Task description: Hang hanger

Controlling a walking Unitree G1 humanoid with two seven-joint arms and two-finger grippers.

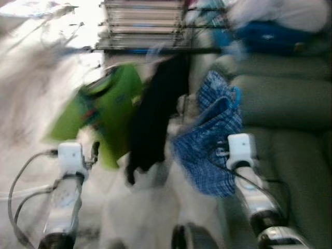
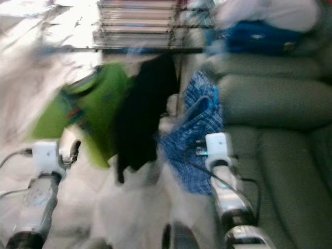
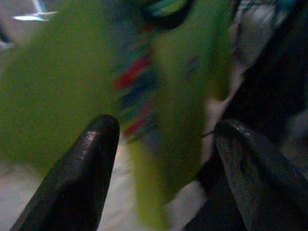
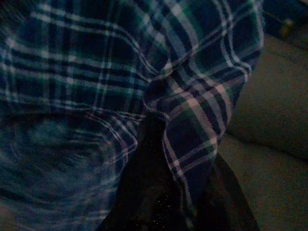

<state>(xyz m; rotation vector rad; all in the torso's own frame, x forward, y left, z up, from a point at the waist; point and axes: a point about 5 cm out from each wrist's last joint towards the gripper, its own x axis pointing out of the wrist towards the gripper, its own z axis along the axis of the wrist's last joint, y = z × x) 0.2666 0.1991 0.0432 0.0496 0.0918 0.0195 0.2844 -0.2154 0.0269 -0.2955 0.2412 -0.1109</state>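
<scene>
**Blurry shot at the clothes rail, plaid shirt in the right gripper**

Grey-green sofa (image 1: 290,155) takes up the right side of the head views, with a blue bundle (image 1: 270,36) piled on its back. Everything's smeared with motion blur. Across the top runs a dark rail (image 1: 155,50), and a green shirt (image 1: 106,111) and a black garment (image 1: 155,119) hang from it side by side. Just right of those, by the sofa, is a blue plaid shirt (image 1: 210,140). I can't make out a hanger in the blur, so no idea where it sits.

Left wrist view: left gripper (image 3: 166,132) has its two black fingers (image 3: 82,178) spread well apart with nothing between them, pointed at the green shirt, with the black garment off to one side.

Right wrist view: right gripper (image 4: 166,192) is buried in the plaid shirt, cloth draped over its fingers and seemingly pinched there. Sofa cushion sits behind it.
</scene>
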